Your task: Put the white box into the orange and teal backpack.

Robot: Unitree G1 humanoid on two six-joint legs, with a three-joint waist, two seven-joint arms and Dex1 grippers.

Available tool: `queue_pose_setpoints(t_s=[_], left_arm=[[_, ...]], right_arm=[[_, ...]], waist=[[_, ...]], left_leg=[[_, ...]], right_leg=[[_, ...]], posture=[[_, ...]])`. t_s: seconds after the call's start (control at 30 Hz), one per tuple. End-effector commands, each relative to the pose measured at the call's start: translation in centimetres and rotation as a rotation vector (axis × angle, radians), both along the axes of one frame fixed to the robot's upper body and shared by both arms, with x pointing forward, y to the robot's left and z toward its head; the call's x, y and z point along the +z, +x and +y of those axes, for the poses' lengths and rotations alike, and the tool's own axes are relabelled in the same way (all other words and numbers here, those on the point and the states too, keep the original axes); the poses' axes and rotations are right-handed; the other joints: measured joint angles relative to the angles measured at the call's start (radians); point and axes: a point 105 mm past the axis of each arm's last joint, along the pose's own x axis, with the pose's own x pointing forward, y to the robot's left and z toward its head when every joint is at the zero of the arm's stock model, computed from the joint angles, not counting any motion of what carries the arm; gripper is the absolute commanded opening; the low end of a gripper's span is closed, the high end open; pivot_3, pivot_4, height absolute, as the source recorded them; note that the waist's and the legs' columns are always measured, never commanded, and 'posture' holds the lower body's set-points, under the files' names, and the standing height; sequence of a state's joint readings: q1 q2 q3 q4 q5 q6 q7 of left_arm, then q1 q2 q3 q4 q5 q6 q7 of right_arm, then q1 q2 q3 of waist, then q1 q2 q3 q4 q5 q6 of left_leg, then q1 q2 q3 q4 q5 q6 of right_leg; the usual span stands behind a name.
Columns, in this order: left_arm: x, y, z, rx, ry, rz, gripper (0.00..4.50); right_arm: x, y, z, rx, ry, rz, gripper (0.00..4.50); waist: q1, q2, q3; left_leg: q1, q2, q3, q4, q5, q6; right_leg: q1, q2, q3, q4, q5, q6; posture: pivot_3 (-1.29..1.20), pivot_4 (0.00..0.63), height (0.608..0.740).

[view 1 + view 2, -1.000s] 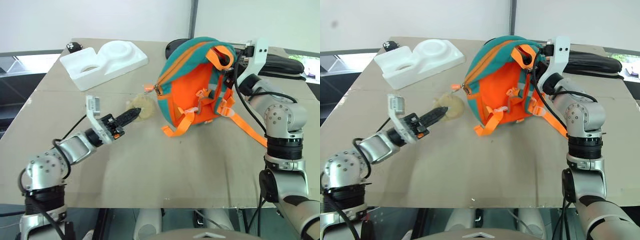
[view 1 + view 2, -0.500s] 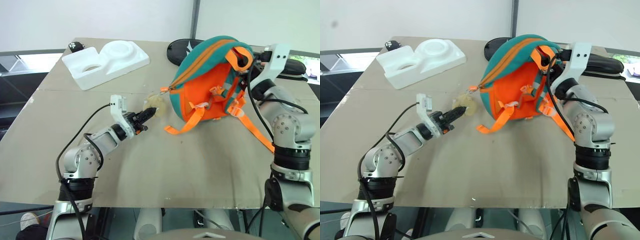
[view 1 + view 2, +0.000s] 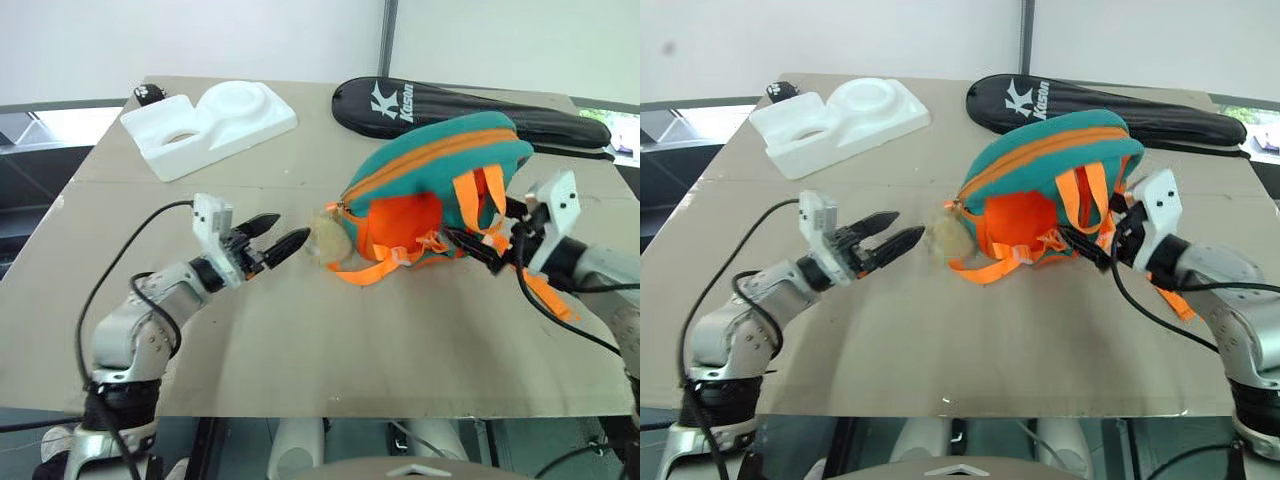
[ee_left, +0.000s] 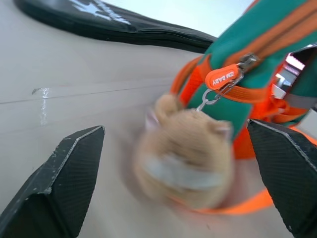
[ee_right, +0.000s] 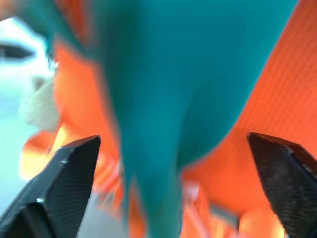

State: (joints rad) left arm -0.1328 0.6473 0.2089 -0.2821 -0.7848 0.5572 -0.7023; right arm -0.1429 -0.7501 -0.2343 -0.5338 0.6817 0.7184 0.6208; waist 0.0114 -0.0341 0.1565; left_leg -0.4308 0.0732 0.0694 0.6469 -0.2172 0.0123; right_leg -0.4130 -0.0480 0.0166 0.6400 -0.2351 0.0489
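A: Where is the white box? I cannot tell. If it is inside the backpack (image 3: 430,165), the fabric hides it.

B: Then start from the backpack. It lies on its side on the worktop (image 3: 350,340), teal top up. Its long axis runs from the zip pull (image 4: 225,78) and plush toy (image 3: 325,240) on the robot's left, rising toward the far right.

A: And the zip?

B: The orange zip line along the teal looks shut to me, but that is a judgement, not certain.

A: Which arm is nearer?

B: The backpack sits between the two. The right end effector (image 3: 478,225) is in among the orange straps (image 3: 470,200) at the back of the backpack, its fingers spread wide and gripping nothing. The left end effector (image 3: 290,228) points level at the toy, just beside it, also spread wide with nothing in it.

A: So the right is closer to the body and the left is closer to the zip end.

B: Yes. Any next move at the opening belongs to the left; the right would steady the backpack.

A: What lies behind?

B: A black racket bag (image 3: 470,105) lies just beyond the backpack, and a white foam tray (image 3: 210,125) sits well apart at the far left.
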Motion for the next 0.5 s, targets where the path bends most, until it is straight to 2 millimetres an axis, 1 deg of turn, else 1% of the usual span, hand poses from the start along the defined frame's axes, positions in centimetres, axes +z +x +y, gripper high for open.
queue_pose_setpoints(t_s=[0.03, 0.1, 0.17, 0.2, 0.27, 0.3, 0.33, 0.5], left_arm=[[1.0, -2.0, 0.5, -0.034, 0.071, -0.069, 4.43], [0.1, -3.2, 1.3, -0.039, 0.132, -0.048, 4.43], [-0.2, -4.0, 2.1, -0.019, 0.13, -0.027, 4.43], [-0.6, -4.6, 2.7, -0.015, 0.161, -0.02, 4.43], [-1.4, -6.0, 3.9, -0.006, 0.211, 0.016, 4.43], [-1.6, -6.4, 4.5, 0.003, 0.224, 0.03, 4.43], [-1.7, -6.6, 4.9, 0.016, 0.228, 0.044, 4.43], [-1.7, -6.8, 5.8, 0.034, 0.224, 0.058, 4.43]], right_arm=[[1.1, -1.9, -1.1, 0.044, -0.048, -0.049, 4.5], [0.7, -2.7, -2.1, 0.039, -0.083, -0.036, 4.5], [0.2, -3.2, -3.0, 0.023, -0.125, -0.026, 4.5], [-0.2, -3.5, -3.7, 0.009, -0.144, -0.012, 4.5], [-1.4, -4.3, -5.7, -0.043, -0.176, 0.026, 4.5], [-2.0, -4.7, -6.6, -0.074, -0.192, 0.039, 4.5], [-2.4, -4.9, -7.5, -0.104, -0.207, 0.048, 4.5], [-3.4, -5.8, -9.6, -0.149, -0.244, 0.053, 4.5]], waist=[[0.0, 0.0, 0.0], [0.0, 0.0, 0.0], [0.0, 0.0, 0.0], [0.0, 0.0, 0.0], [0.0, -0.001, -0.001], [0.001, -0.001, -0.001], [0.003, -0.001, -0.001], [0.003, 0.0, -0.001]], left_leg=[[0.0, 0.0, 0.0, 0.0, 0.0, 0.0], [0.001, 0.0, 0.0, 0.0, 0.0, 0.0], [0.002, 0.0, 0.001, 0.0, 0.0, 0.0], [0.002, 0.0, 0.001, 0.001, 0.0, 0.0], [0.002, 0.0, 0.001, 0.001, 0.0, 0.0], [0.002, 0.0, 0.001, 0.001, 0.0, 0.0], [0.002, 0.0, 0.001, 0.001, 0.0, 0.0], [0.001, 0.0, 0.001, 0.001, 0.0, 0.0]], right_leg=[[0.0, 0.0, 0.0, 0.0, 0.0, 0.0], [0.0, 0.0, 0.0, 0.0, 0.0, 0.0], [0.0, -0.001, 0.001, 0.0, 0.0, 0.0], [0.0, -0.001, 0.001, 0.0, 0.0, 0.0], [0.0, -0.001, 0.0, 0.0, 0.0, 0.0], [0.0, -0.001, 0.0, 0.0, 0.0, 0.0], [0.0, -0.001, 0.0, 0.0, 0.0, 0.0], [0.0, -0.002, 0.0, -0.002, 0.0, 0.0]], posture=[[0.0, 0.15, 0.74], [0.0, 0.15, 0.74], [0.0, 0.15, 0.74], [0.0, 0.15, 0.74], [0.0, 0.15, 0.74], [0.0, 0.15, 0.74], [0.0, 0.15, 0.74], [0.0, 0.15, 0.74]])
